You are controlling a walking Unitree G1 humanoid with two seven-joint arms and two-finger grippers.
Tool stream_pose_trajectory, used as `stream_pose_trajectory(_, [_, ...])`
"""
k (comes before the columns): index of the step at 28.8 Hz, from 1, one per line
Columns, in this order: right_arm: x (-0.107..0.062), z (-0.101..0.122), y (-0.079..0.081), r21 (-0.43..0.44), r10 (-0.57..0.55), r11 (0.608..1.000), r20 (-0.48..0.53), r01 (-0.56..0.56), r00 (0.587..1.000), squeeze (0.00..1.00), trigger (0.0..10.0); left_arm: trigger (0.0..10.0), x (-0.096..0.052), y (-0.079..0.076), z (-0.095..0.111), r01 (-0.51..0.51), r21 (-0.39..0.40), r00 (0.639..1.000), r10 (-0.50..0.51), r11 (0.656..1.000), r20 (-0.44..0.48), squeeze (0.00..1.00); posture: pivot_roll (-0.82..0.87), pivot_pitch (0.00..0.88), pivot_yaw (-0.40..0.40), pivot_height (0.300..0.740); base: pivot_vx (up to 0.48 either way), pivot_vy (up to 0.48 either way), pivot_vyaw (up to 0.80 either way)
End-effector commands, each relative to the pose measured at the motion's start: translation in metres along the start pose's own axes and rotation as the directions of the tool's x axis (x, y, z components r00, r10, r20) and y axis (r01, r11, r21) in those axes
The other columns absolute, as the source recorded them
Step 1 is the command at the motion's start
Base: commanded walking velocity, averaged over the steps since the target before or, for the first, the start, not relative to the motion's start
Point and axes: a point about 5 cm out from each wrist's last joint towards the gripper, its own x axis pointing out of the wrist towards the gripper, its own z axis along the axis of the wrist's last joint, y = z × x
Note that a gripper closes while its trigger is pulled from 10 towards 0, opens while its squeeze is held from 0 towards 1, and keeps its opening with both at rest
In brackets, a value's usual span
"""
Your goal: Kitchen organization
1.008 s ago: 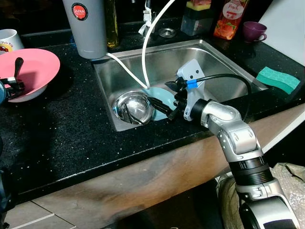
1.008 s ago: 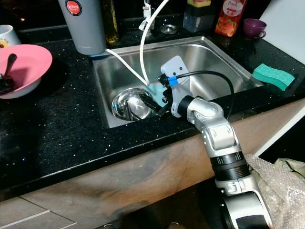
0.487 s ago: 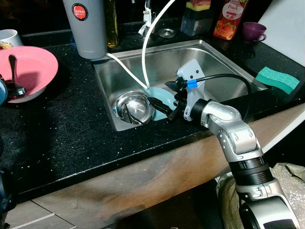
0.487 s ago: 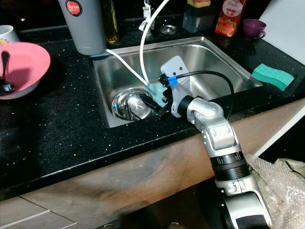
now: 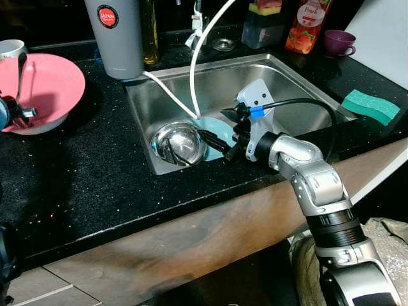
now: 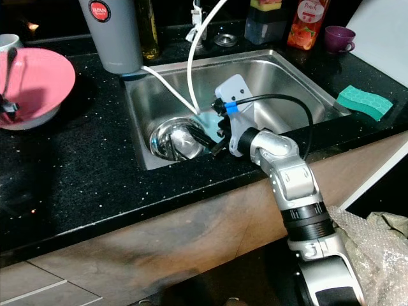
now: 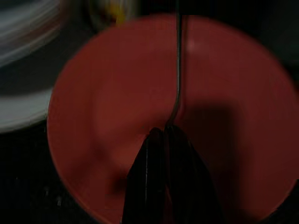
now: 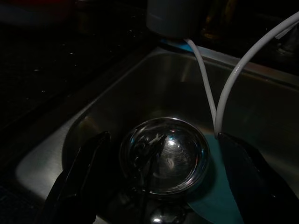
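the left gripper [image 7: 163, 140] has its fingers pressed together on the handle of a spoon [image 7: 177, 70], holding it over the pink bowl [image 5: 51, 86] at the counter's 9 o'clock edge; the spoon's head is blurred, so it may be a fork. the right gripper [image 8: 159, 186] sits in the sink [image 5: 293, 83] with its two fingers spread wide, touching nothing, one on each side of the steel bowl [image 8: 163, 154]. that bowl lies just ahead of it on a teal plate [image 5: 220, 131], near the sink's 7 o'clock corner. two white hoses [image 5: 197, 57] drop onto the plate. one sponge [image 5: 371, 106] lies at 3 o'clock, one purple cup [image 5: 339, 41] at 1 o'clock, one grey tumbler [image 5: 115, 35] at 11.
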Motion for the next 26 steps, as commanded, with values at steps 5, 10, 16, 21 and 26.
stream_pose_trajectory(5, [0.0, 0.004, -0.005, -0.017, -0.024, 1.0, 0.015, 0.025, 1.0, 0.0, 10.0, 0.0, -0.016, -0.05, 0.048, 0.212, 0.084, 0.914, -0.228, 0.974, 0.335, 0.0, 0.04, 0.085, -0.036, 0.74, 0.0, 0.0, 0.0])
stream_pose_trajectory(10, [0.0, 0.006, -0.006, -0.015, -0.037, 0.999, 0.025, 0.037, 0.999, 0.0, 10.0, 0.0, -0.029, -0.106, 0.046, 0.438, 0.209, 0.787, -0.485, 0.875, 0.381, 0.0, 0.04, 0.084, -0.034, 0.74, 0.0, 0.0, 0.0])
stream_pose_trajectory(16, [-0.001, 0.006, -0.005, -0.004, -0.057, 0.998, 0.035, 0.057, 0.998, 0.0, 10.0, 0.0, -0.028, -0.164, 0.004, 0.583, 0.333, 0.707, -0.665, 0.741, 0.242, 0.0, 0.04, 0.085, -0.02, 0.74, 0.0, 0.0, 0.0])
stream_pose_trajectory(21, [-0.002, 0.004, -0.003, 0.005, -0.061, 0.998, 0.032, 0.061, 0.998, 0.0, 10.0, 0.4, -0.023, -0.187, -0.024, 0.601, 0.394, 0.699, -0.697, 0.695, 0.162, 0.0, 0.03, 0.088, -0.007, 0.74, 0.0, 0.0, 0.0])
stream_pose_trajectory(26, [-0.005, 0.0, 0.002, 0.017, -0.068, 0.998, 0.025, 0.067, 0.997, 0.0, 10.0, 8.0, -0.011, -0.206, -0.065, 0.576, 0.516, 0.717, -0.695, 0.634, 0.055, 0.0, 0.02, 0.086, 0.002, 0.74, 0.0, 0.0, 0.0])
